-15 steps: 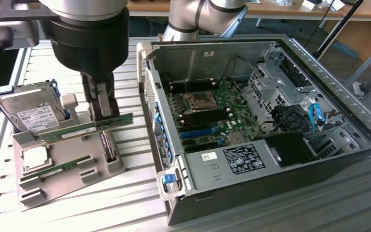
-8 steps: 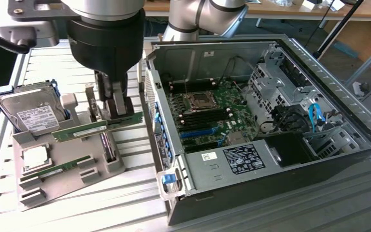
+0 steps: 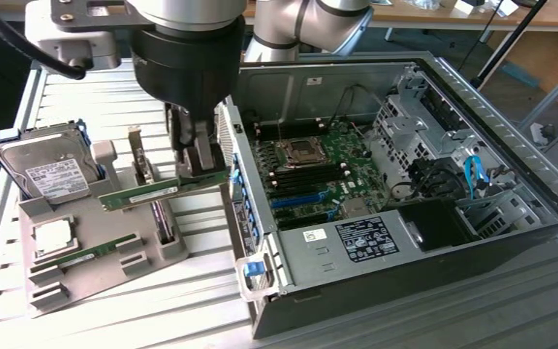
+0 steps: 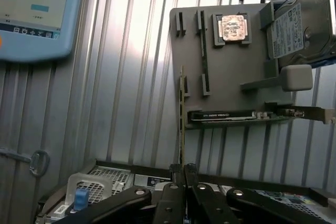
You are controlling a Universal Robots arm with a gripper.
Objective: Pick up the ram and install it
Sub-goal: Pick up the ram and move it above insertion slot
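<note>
The open computer case [image 3: 376, 305] stands on the slatted table [image 3: 143, 331] beside a grey holder [image 3: 114, 273]. Above that holder, close to the case wall, the gripper [image 3: 201, 173] has its fingers clenched on one end of the ram [image 3: 143, 194], which juts out nearly level, clear of its twin [image 3: 90, 254] lying below. Carrying it well likely calls for a firm, untilted hold and room over the case's rim.

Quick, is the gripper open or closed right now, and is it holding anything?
Gripper: closed, holding a ram stick over the gray tray.
</note>
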